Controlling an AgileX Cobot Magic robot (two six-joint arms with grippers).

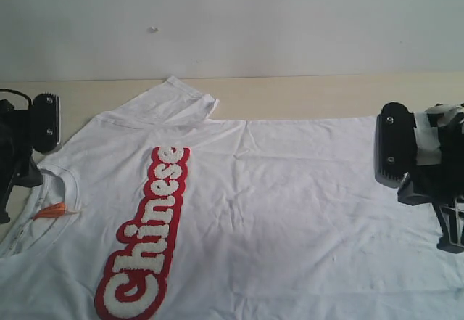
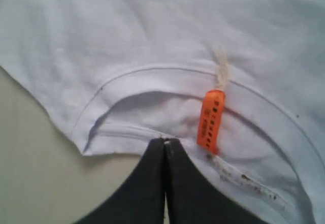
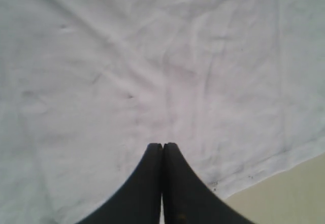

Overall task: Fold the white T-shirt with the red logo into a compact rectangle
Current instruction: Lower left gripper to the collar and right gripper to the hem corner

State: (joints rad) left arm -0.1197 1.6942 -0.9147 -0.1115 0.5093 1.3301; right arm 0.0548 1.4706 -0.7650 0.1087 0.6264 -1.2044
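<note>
Exterior: you see white T-shirt (image 1: 290,204) spread flat on table (image 1: 312,91), collar (image 1: 72,193) at left, red logo (image 1: 148,240) running along chest.

Left wrist: your left gripper (image 2: 165,144) has jaws pressed together, tips in the air above collar edge, near orange tag (image 2: 210,120). No cloth is pinched.

Right wrist: your right gripper (image 3: 162,148) has jaws pressed together over wrinkled shirt body, near its edge.

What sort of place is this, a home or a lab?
Probably a robot lab bench: a pale wooden table against a blank white wall, a wrinkled white cotton T-shirt spread flat, with the black left gripper and right gripper at either end.
</note>
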